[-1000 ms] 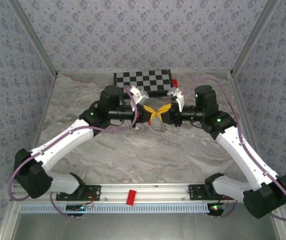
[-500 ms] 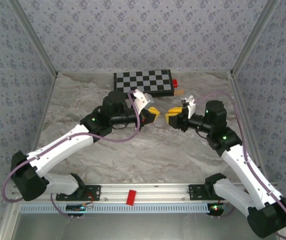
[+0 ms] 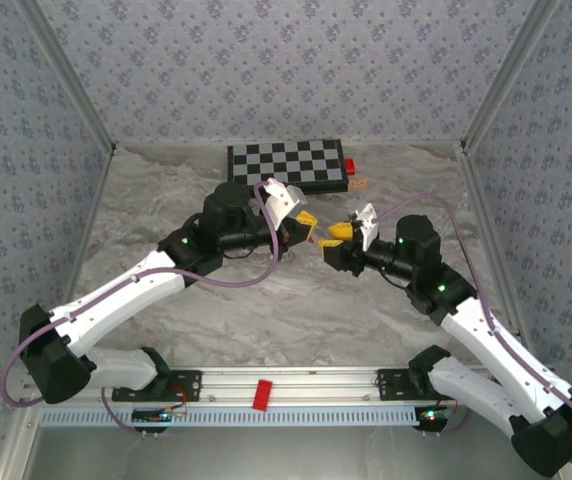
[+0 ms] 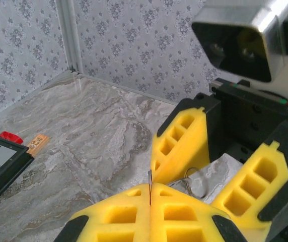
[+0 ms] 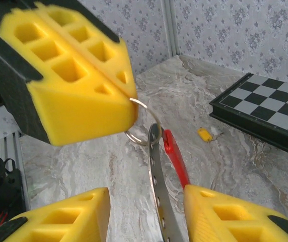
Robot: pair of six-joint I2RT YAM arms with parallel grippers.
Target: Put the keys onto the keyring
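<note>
The left pincer (image 4: 149, 199), pressed together, pinches the thin grey wire keyring (image 5: 145, 107) above the marble bench (image 5: 119, 171). The right pincer (image 5: 146, 200) stands spread around its hanging silver-and-red strip (image 5: 156, 169). Closing off-centre could yank the ring loose.

Bright, even light from overhead fills all three views, leaving only faint, soft-edged shadows under the arms on the marble table (image 3: 296, 310) and no hard glare in the top view. In the left wrist view the pale camera housing (image 4: 272, 22) at the upper right is blurred and carries a bright sheen. In the right wrist view the right gripper (image 5: 146, 191) is soft along the bottom edge, while the thin keyring (image 5: 140, 103) and the chessboard (image 5: 270, 108) are sharper.
</note>
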